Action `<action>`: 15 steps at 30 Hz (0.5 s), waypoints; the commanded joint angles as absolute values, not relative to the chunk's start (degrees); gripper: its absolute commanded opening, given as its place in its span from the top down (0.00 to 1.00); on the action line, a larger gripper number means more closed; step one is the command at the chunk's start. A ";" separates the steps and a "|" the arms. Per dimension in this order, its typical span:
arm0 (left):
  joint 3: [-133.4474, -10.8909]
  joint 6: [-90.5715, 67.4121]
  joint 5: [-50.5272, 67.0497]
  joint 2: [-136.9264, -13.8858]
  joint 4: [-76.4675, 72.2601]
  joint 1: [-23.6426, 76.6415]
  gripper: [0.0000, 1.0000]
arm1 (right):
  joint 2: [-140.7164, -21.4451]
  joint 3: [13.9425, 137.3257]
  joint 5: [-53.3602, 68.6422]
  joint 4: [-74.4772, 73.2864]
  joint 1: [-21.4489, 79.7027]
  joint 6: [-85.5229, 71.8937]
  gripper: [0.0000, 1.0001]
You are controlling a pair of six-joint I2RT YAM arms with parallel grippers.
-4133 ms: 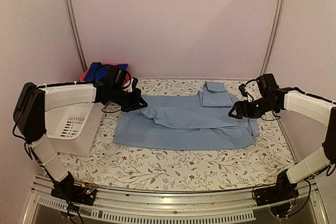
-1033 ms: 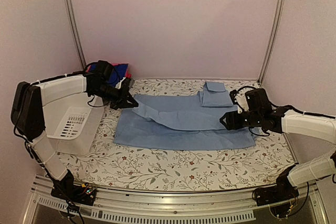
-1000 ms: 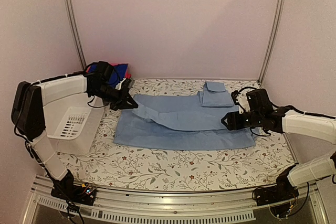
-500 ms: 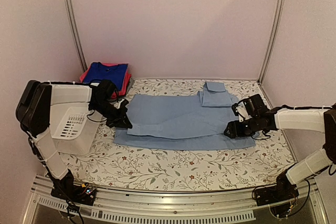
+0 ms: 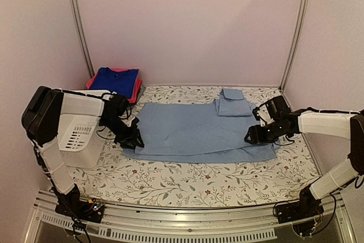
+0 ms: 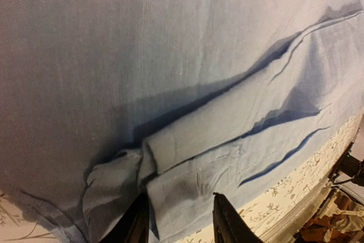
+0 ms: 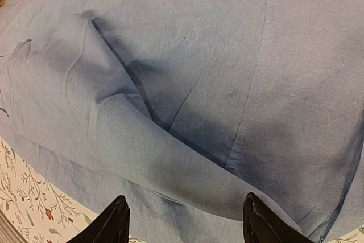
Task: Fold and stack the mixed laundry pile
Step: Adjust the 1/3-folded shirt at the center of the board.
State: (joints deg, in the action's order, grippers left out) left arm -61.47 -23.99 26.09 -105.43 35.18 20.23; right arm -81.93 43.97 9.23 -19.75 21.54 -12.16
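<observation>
The pale-blue shirt (image 5: 199, 132) lies folded on the bench (image 5: 187, 183); the left fingers (image 6: 139, 231), slightly apart over its hem, and the widely spread right fingers (image 7: 114, 226) should rise straight, without dragging cloth

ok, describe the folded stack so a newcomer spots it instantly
Follow the far edge of the floral table to its left corner, behind the white slotted basket. The folded stack sits there: a royal-blue garment on a pink-red garment. Unlike the pale-blue shirt spread mid-table, it's compact and vividly coloured.
</observation>
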 commanded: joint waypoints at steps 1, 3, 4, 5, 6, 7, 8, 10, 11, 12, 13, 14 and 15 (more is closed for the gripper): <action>-62.67 -24.70 24.02 -101.95 33.47 20.39 0.60 | -82.19 46.89 9.42 -21.88 20.73 -11.23 0.34; -63.77 -25.20 24.24 -101.43 32.85 20.38 0.59 | -82.54 48.11 9.54 -21.74 20.66 -11.50 0.37; -64.51 -25.24 24.10 -101.35 32.64 20.48 0.59 | -82.99 48.75 10.01 -21.78 20.71 -11.51 0.40; -65.23 -24.88 23.96 -101.27 32.57 20.73 0.58 | -83.86 49.34 10.51 -21.79 20.75 -11.45 0.43; -66.20 -24.30 23.13 -101.24 32.57 21.18 0.58 | -84.44 49.85 11.15 -21.81 20.68 -11.43 0.46; -67.33 -23.71 21.51 -101.01 32.93 21.87 0.57 | -85.10 50.22 11.73 -21.69 20.73 -11.38 0.48; -68.23 -23.12 20.38 -100.56 33.07 22.69 0.57 | -85.48 50.53 12.27 -21.57 20.75 -11.34 0.50; -69.84 -22.06 19.25 -100.10 32.43 24.20 0.51 | -86.25 51.24 13.76 -21.34 20.79 -11.09 0.53; -70.29 -21.50 19.71 -100.36 31.76 24.87 0.49 | -86.42 51.50 14.37 -21.05 20.75 -11.00 0.55; -70.68 -21.11 20.00 -100.92 31.13 25.44 0.48 | -86.88 51.69 15.24 -20.58 20.80 -10.90 0.55; -71.19 -21.10 19.86 -102.00 31.03 25.88 0.47 | -87.31 51.99 15.90 -20.54 20.87 -10.79 0.55; -71.75 -21.05 19.97 -103.22 30.93 26.11 0.47 | -88.25 52.37 16.53 -20.71 20.87 -10.60 0.56; -72.02 -21.26 20.28 -104.40 30.56 26.19 0.47 | -90.04 52.69 17.03 -21.00 20.85 -10.36 0.57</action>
State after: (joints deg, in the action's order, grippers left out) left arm -70.04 -22.65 20.95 -102.24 32.58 24.53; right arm -86.61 50.33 13.41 -21.41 20.93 -11.27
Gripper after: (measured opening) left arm 0.525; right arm 0.445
